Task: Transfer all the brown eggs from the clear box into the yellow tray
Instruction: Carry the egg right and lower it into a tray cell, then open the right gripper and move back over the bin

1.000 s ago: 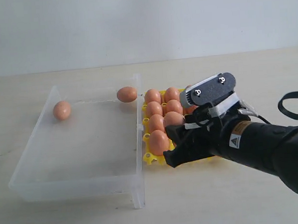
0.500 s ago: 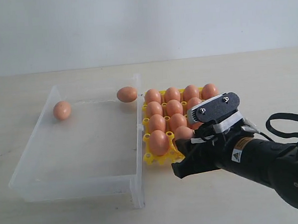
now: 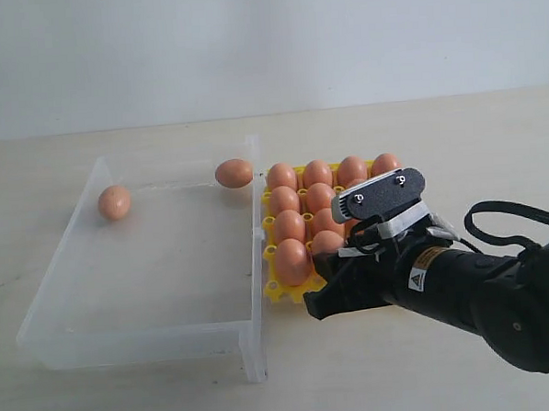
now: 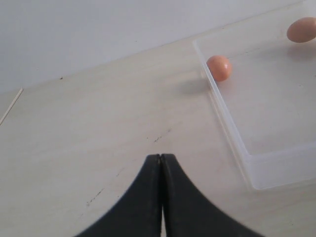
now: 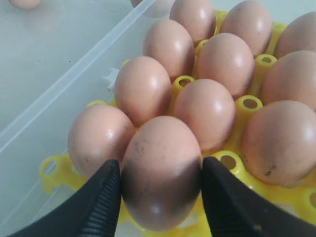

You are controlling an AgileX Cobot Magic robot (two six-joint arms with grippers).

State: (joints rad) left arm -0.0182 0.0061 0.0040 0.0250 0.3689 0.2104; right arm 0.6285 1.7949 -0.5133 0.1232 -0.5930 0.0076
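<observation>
My right gripper is shut on a brown egg, one finger pressed to each side of it, low over the front row of the yellow tray. Several brown eggs fill the tray's other cups. In the clear box two brown eggs remain: one at the far left corner and one by the far right corner. My left gripper is shut on nothing above the bare table, left of the box, and does not show in the exterior view.
The clear box's right wall runs close along the tray's left side. The right arm's black cable loops above the table to the right. Pale wooden tabletop surrounds both containers.
My right gripper has come down and toward the tray's front edge with the egg, then shifted a little left. The two eggs in the box have not moved.
</observation>
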